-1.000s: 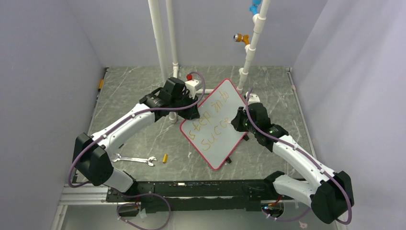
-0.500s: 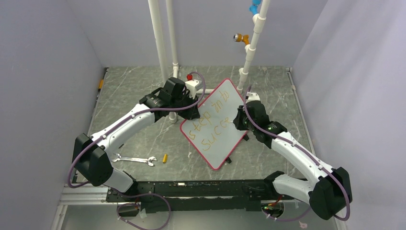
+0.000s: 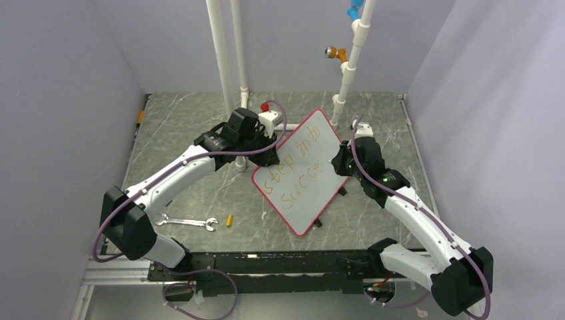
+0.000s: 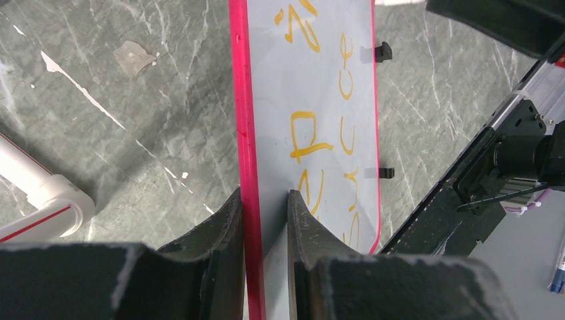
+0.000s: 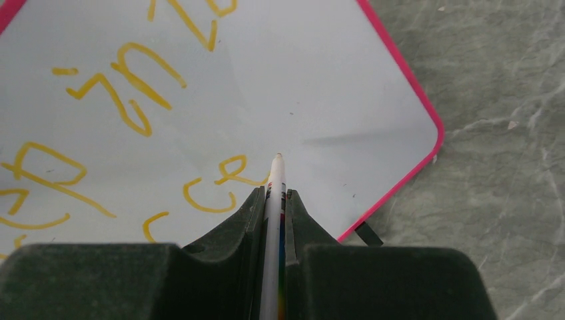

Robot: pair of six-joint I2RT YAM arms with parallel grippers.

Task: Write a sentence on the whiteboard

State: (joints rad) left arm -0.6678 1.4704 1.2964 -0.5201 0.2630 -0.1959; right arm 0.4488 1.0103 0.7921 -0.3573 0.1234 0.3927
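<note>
The left tool (image 4: 265,200) pinches the whiteboard (image 3: 322,195) by its rim, near the middle of the counter (image 3: 193,133). The right tool (image 5: 274,195) is clamped on a marker (image 5: 275,179) beside the sentence (image 3: 301,185). Heavy pen pressure could twist the board in that narrow grip and skew the letters.

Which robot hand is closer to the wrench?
Left. The left gripper clamps the whiteboard edge, beyond the wrench; the right gripper, holding a marker, is farther off, across the whiteboard.

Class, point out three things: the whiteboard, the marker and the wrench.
the whiteboard (image 3: 306,210): top view, bare white lower part.
the marker (image 5: 276,175): right wrist view, white barrel near the tip.
the wrench (image 3: 186,221): top view, middle of its shank.
</note>
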